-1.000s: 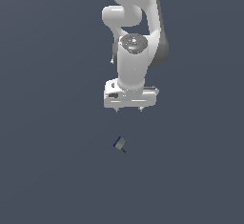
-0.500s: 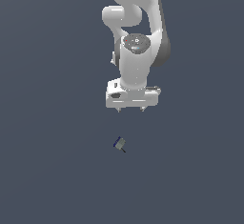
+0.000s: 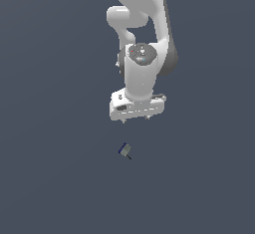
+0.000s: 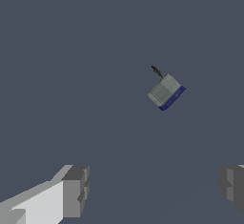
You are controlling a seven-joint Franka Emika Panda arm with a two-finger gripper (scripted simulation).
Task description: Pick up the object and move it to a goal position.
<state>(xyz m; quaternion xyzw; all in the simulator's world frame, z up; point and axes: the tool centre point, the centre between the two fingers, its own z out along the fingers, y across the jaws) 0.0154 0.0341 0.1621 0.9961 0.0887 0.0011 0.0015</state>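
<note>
Descent is the change to note: over the last second the white robot arm with its pale grey two-finger gripper point(image 3: 135, 120) has come lower in the exterior view, a small step in the last half second, toward the tiny grey blocky object with a dark blue edge and a thin black stick point(image 3: 125, 151). The object itself has not moved; it lies on the plain dark grey-blue floor point(image 3: 55, 178), below the gripper and a little toward the exterior view's left.

In the wrist view the two fingers point(image 4: 74, 189) stand wide apart with nothing between them, so the hand is released and empty. The object point(image 4: 165, 92) appears there ahead of the gap between the fingertips and off its middle, its blue edge on one side and the stick pointing away from the block.

I judge that this is the approach before the grasp, and the pick is not yet done. The gripper seems not yet centred over the piece, so some sideways correction is probably needed. No goal marker is visible in either view.
</note>
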